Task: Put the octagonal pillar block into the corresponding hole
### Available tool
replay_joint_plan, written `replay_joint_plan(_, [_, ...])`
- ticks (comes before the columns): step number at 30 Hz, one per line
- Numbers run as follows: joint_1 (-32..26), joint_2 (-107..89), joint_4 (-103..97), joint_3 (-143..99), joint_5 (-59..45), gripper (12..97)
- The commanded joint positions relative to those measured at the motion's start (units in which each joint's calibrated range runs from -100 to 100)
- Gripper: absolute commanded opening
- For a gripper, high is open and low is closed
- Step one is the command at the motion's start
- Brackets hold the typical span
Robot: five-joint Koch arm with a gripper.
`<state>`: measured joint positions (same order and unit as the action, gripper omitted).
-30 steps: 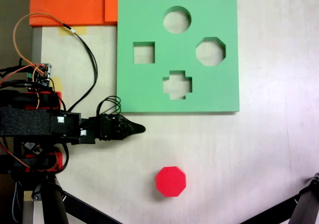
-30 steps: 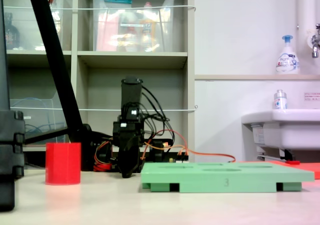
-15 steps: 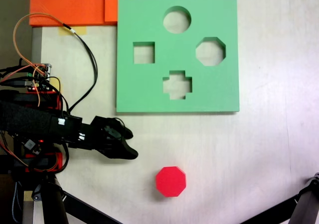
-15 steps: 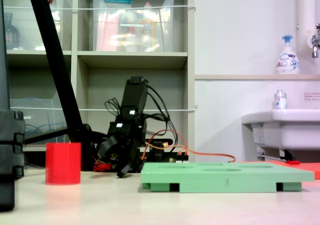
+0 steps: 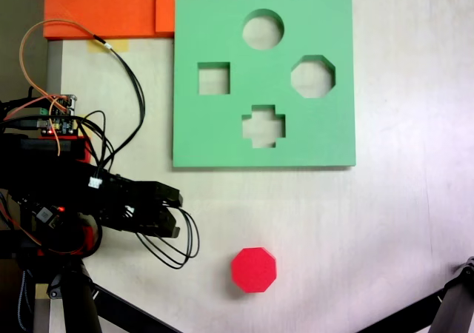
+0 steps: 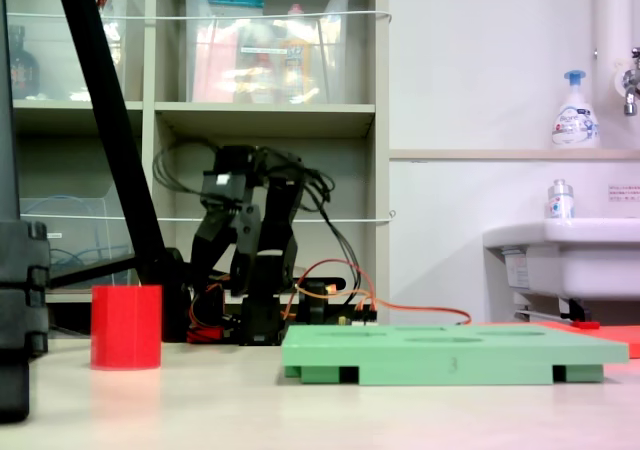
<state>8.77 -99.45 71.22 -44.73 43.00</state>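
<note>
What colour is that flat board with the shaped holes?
Green; the board shows best in the fixed view from above.

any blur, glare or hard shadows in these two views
Top-down fixed view: even, soft light, crisp; green board throws a thin shadow along its lower edge, red block a faint one. Low fixed view: block and board sharp, a faint red reflection on the tabletop below the block.

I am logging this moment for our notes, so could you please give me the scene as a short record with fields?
block: small red eight-sided foam block, alone on the pale table, nothing touching it
board: flat green square foam board with round, square, cross and octagonal cutouts
target: octagonal cutout, empty
gripper: black gripper, raised off the table, left of the block in the top-down fixed view, jaws parted, holding nothing
task state: block not yet picked up
</note>
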Motion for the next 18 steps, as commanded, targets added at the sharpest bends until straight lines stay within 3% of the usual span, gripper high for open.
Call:
replay_joint_plan(1, [0.00,-0.55,6.54,5.95,-0.05,24.2])
replay_joint_plan(4, [0.15,4.62,11.16,14.52,-0.15,26.2])
replay_joint_plan(6, [0.15,22.36,22.04,28.98,-1.12,53.6])
replay_joint_plan(8, [0.10,33.11,27.14,37.45,-1.22,69.5])
replay_joint_plan(11, [0.24,36.88,27.05,40.25,-1.27,73.9])
replay_joint_plan(16, [0.88,45.40,26.57,43.74,-1.42,92.2])
replay_joint_plan(18, [1.37,49.45,26.28,45.73,-1.76,93.2])
